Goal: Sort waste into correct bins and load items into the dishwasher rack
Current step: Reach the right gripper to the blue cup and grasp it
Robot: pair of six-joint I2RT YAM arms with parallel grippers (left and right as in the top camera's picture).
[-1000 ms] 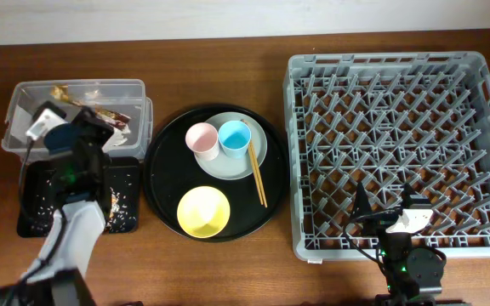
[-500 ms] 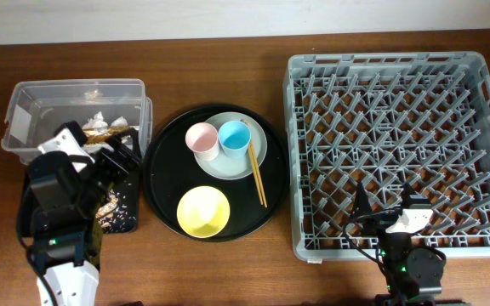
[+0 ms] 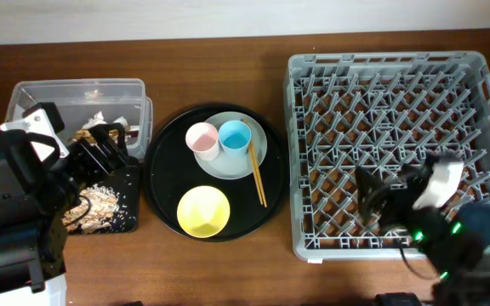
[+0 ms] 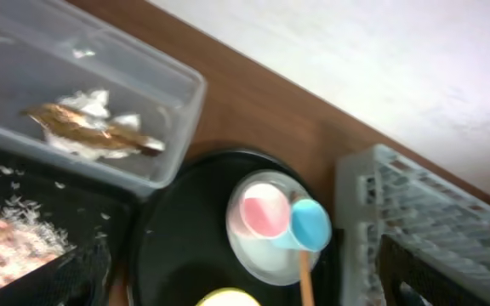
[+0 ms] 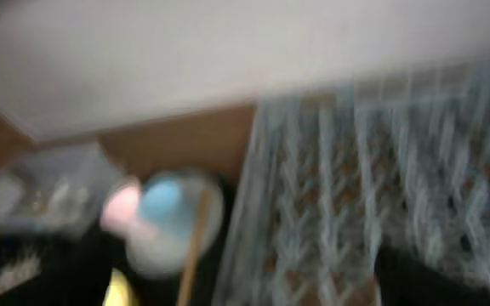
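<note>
In the clear tub (image 3: 32,102) lie the crumpled white tissue (image 3: 95,118) and the gold-brown wrapper (image 3: 102,132). Food scraps (image 3: 99,202) lie in the shallow black tray (image 3: 128,183). My left gripper (image 3: 100,151) hangs open and empty over where the two bins meet. On the plate (image 3: 260,155) stand the pink cup (image 3: 202,138) and the blue cup (image 3: 234,134), with the chopsticks (image 3: 256,174) beside them and the yellow bowl (image 3: 204,211) in front. My right gripper (image 3: 379,201) is open over the front of the dishwasher rack (image 3: 402,76). The left wrist view shows the wrapper (image 4: 88,127) on the tissue (image 4: 92,102).
A large round black tray (image 3: 164,174) carries the plate and the bowl between the bins and the rack. The right wrist view is blurred; it shows the blue cup (image 5: 162,201), the pink cup (image 5: 119,206) and the rack (image 5: 373,187).
My left gripper opened and let the wrapper drop into the clear tub, then drew back toward the front. The right arm lifted and swung right over the rack's front.
</note>
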